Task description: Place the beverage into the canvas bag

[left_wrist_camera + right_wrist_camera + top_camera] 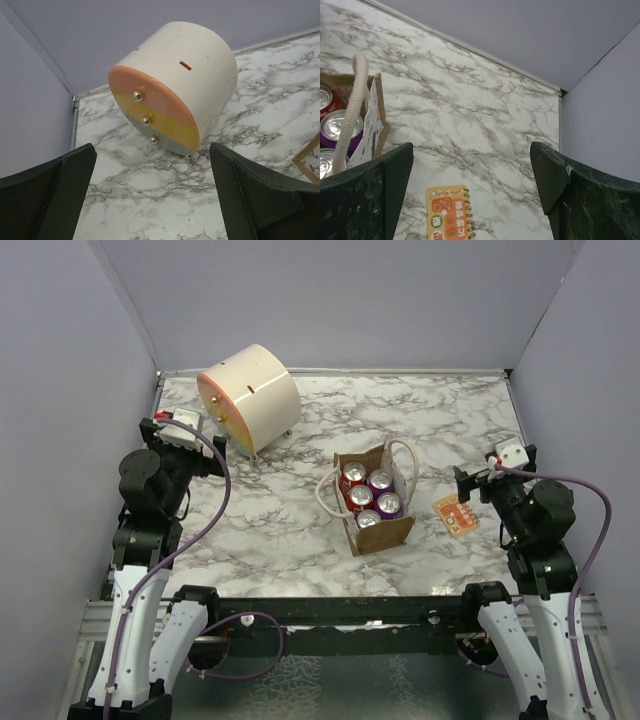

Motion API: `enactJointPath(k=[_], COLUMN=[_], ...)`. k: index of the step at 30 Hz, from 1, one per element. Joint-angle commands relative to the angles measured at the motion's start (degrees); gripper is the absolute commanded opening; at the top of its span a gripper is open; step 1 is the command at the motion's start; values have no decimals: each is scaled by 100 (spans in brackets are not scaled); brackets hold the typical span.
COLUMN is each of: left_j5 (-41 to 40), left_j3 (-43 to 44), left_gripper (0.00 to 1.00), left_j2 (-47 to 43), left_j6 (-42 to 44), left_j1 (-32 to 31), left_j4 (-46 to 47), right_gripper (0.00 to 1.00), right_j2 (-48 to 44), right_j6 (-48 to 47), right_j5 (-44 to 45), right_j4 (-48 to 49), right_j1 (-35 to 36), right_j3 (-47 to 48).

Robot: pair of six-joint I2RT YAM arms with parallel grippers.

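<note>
**Inspector:** Location of the beverage?

**Operator:** Five cans (362, 498) stand upright inside the canvas bag (388, 536), mid-table. Red, purple and silver tops show. No loose can is in view.

**Inspector:** Handling?

**Operator:** Judged: thin smooth metal, rigid but dentable, slippery, fairly heavy if full. They are packed close with only the rims exposed, so a grip across the body would need clearance. The bag is soft woven cloth, boxy, and its walls will likely flex. The rope handles (326, 496) stand up in loops.

**Inspector:** Grippers?

**Operator:** The left gripper (152, 146) is spread wide and empty, facing the cream cylinder (200, 70), which lies on its side with a striped, knobbed end. The right gripper (471, 145) is likewise spread and empty, above the spiral notebook (448, 212) on the marble table (470, 100).
</note>
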Motion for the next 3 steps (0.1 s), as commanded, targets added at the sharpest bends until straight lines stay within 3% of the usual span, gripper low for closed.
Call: enactJointPath(k=[1, 3], left_j5=[21, -24], left_j3=[-46, -52], left_gripper=[99, 99], left_j2=[-72, -82], left_j6=[39, 44], left_j1=[34, 34], left_j4=[65, 71], right_gripper=[100, 100], right_j2=[-59, -48], right_j6=[-98, -99], right_j5=[137, 140], right_j4=[88, 83], right_j1=[-41, -39], right_j3=[35, 32])
